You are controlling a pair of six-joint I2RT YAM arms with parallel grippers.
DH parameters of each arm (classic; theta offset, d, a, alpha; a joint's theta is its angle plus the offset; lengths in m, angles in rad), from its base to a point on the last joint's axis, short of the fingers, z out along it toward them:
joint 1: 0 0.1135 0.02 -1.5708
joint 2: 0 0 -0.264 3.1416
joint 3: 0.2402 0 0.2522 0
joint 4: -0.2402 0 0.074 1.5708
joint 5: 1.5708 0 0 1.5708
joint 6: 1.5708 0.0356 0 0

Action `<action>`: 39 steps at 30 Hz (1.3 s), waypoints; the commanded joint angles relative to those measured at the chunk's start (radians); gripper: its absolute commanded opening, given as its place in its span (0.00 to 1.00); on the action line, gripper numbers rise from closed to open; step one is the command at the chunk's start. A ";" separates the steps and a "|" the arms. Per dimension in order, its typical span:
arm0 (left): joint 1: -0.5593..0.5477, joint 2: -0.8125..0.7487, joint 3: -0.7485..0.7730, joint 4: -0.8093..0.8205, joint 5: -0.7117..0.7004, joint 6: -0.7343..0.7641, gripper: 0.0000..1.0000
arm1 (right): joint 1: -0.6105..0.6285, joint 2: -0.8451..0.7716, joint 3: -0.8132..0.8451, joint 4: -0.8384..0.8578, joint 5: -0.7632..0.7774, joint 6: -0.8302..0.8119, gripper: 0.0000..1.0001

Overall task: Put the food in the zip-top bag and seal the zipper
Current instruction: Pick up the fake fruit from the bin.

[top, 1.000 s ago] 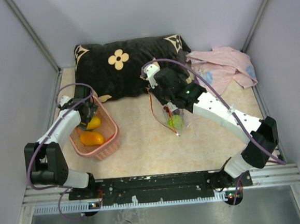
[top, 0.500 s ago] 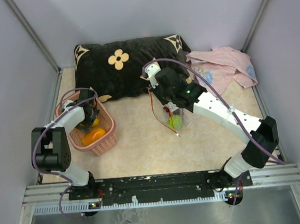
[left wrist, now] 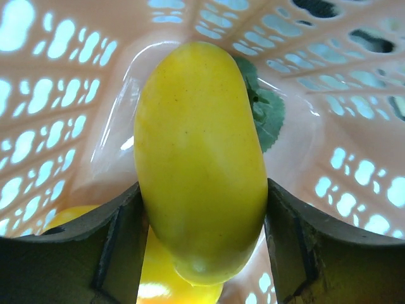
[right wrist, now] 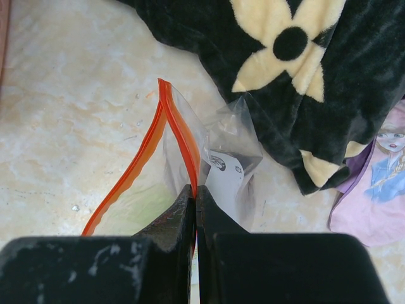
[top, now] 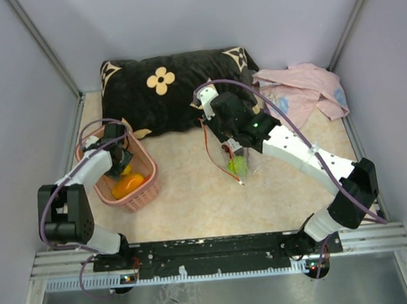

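In the left wrist view a yellow fruit (left wrist: 199, 158) fills the gap of my left gripper (left wrist: 202, 190), both jaws touching its sides, inside the pink basket (left wrist: 57, 95). Another yellow-orange piece (left wrist: 180, 288) lies under it. From above, the left gripper (top: 123, 160) reaches down into the basket (top: 142, 197) beside an orange fruit (top: 127, 185). My right gripper (right wrist: 197, 190) is shut on one lip of the zip-top bag (right wrist: 234, 145), holding its mouth open; the red-orange zipper (right wrist: 133, 164) runs away to the left. A green piece (top: 238, 166) sits inside the bag (top: 246, 157).
A black pillow (top: 170, 88) with cream flowers lies along the back, just behind the bag. A pink cloth (top: 304, 91) is bunched at the back right. The cell's walls stand close to the basket on the left.
The left arm reached lower, and the basket shifted slightly. The left jaws narrowed onto the yellow fruit. The right arm and bag stayed still.
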 commanded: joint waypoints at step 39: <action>-0.063 -0.779 -0.110 0.386 1.032 0.477 0.24 | 0.021 0.121 0.255 0.005 -0.031 0.120 0.00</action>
